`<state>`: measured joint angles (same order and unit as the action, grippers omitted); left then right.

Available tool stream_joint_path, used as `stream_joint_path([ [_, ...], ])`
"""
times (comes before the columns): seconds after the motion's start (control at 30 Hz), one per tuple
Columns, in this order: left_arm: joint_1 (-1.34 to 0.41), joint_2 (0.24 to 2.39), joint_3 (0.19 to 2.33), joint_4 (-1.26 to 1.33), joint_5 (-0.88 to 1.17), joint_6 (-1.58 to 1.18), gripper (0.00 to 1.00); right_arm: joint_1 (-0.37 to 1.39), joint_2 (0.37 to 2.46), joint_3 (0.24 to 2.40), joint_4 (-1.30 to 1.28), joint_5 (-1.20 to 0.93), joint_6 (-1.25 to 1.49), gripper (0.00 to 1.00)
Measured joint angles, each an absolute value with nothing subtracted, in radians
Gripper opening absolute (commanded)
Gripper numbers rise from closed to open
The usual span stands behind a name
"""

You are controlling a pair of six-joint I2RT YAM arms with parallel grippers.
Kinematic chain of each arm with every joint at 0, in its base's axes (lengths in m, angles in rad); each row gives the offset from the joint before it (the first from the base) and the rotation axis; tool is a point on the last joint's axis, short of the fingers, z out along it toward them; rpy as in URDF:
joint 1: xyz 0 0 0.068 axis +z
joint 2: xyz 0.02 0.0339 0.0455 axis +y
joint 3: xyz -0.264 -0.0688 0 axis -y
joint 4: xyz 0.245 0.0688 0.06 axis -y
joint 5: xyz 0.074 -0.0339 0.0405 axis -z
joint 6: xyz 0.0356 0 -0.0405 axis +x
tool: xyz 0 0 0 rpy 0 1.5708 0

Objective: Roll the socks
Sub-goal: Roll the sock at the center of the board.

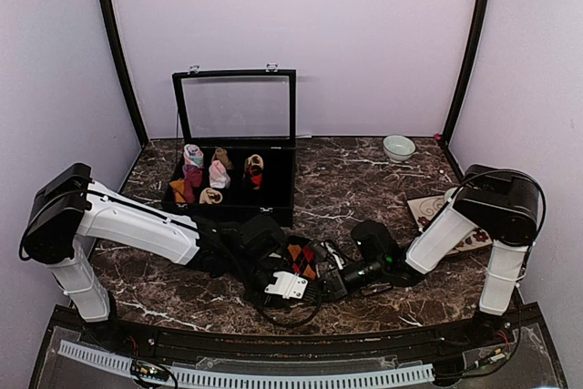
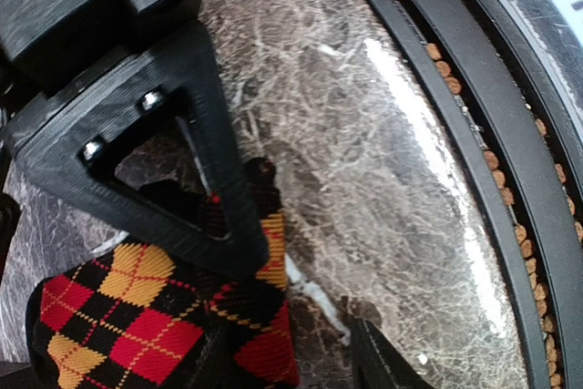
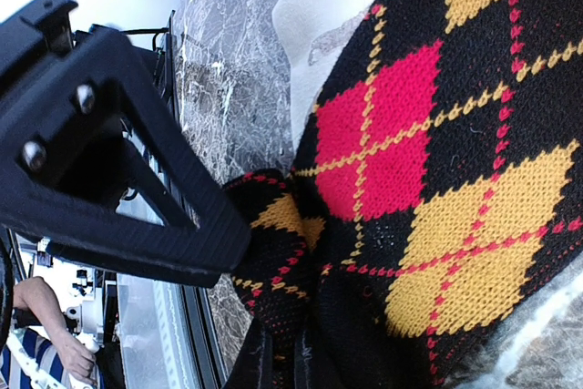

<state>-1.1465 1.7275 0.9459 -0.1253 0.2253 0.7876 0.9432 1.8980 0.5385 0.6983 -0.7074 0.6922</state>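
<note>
The right claw (image 3: 260,307) is closed, nipping a gathered fold of the argyle sock (image 3: 437,179). In the right wrist view the left claw's finger (image 3: 205,225) lies across from 9 o'clock. The knit fills the frame from 12 round to 5 o'clock and puckers where it meets the fingertip.

In the left wrist view the left claw (image 2: 305,298) stands part open. The right claw's finger reaches down from 10 o'clock, both left tips show at the bottom edge, and bare marble table (image 2: 364,152) shows between them. The sock bulges at 7 o'clock with its edge under the upper finger, not clamped by the left claw as far as I can judge.

From the top camera the sock lies on the near middle of the table between both claws, at 5 o'clock from the open black box (image 1: 273,209) of rolled bundles (image 1: 219,173). The cream pair is in the box.

The knit looks light, limp and stretchy, so it would likely sag and unroll if released. It is best taken at the cuff or the roll's open end, pinching all layers.
</note>
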Motion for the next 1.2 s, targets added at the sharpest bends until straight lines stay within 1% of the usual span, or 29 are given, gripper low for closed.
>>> stream_joint_path([
  [0.33,-1.160,1.729,0.946,-0.117,0.223,0.790,0.42,0.943,1.898,0.538,0.698,-0.708,0.694,0.01],
  [0.47,-1.161,1.735,0.941,-0.101,0.216,0.802,0.33,0.943,1.892,0.538,0.698,-0.707,0.694,0.01],
  [0.6,-1.161,1.748,0.929,-0.075,0.202,0.821,0.30,0.943,1.892,0.538,0.699,-0.707,0.694,0.01],
  [0.73,-1.161,1.765,0.927,-0.049,0.182,0.841,0.23,0.943,1.892,0.538,0.698,-0.707,0.695,0.02],
  [0.87,-1.158,1.787,0.927,-0.013,0.160,0.857,0.19,0.943,1.882,0.538,0.686,-0.702,0.694,0.08],
  [0.93,-1.156,1.792,0.927,-0.007,0.160,0.860,0.13,0.944,1.874,0.538,0.672,-0.695,0.694,0.12],
  [0.97,-1.154,1.794,0.929,-0.006,0.164,0.860,0.10,0.944,1.868,0.537,0.664,-0.691,0.693,0.21],
  [1.0,-1.152,1.796,0.932,-0.006,0.168,0.862,0.09,0.944,1.858,0.534,0.655,-0.685,0.691,0.28],
  [1.03,-1.148,1.799,0.936,-0.007,0.174,0.862,0.08,0.944,1.851,0.531,0.647,-0.682,0.694,0.31],
  [1.2,-1.127,1.810,0.970,-0.063,0.242,0.862,0.06,0.948,1.781,0.503,0.613,-0.638,0.674,0.31],
])
